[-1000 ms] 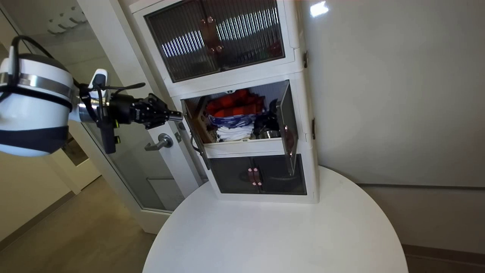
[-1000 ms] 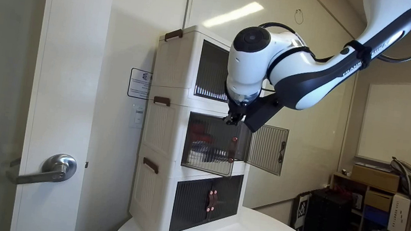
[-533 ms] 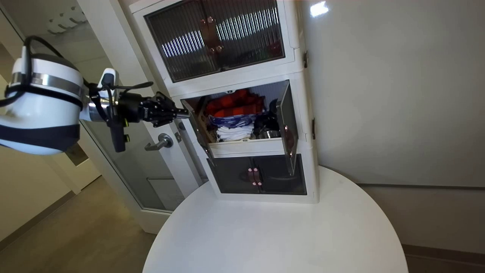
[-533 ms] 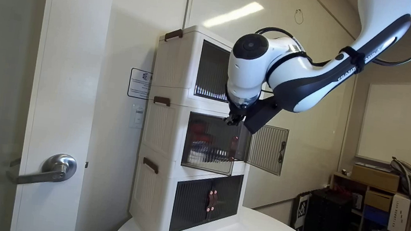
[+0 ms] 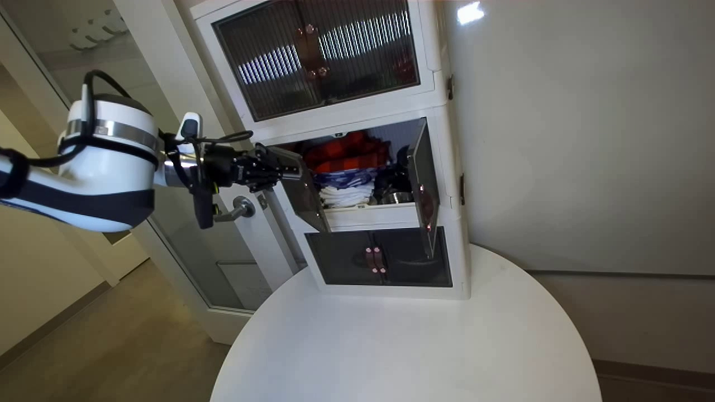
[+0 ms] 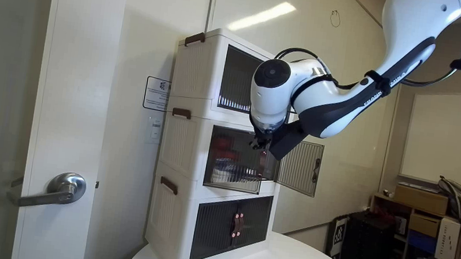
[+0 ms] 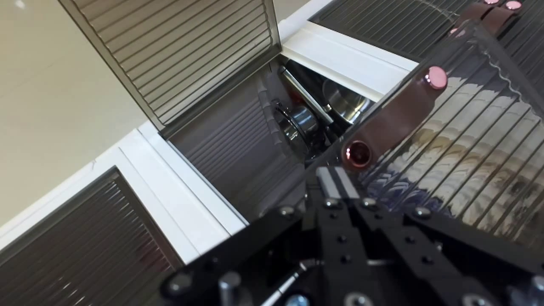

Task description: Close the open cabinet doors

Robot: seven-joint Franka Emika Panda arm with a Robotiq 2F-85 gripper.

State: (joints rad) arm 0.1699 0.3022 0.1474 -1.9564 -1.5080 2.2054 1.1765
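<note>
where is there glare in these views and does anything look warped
In both exterior views, a bright patch of light glares off the wall; in an exterior view, broad striped glare crosses the upper doors; in the wrist view, the ribbed door beside the claw breaks what shows in it into wavy streaks.

White round-edged table, glossy pale wall, brownish floor.
</note>
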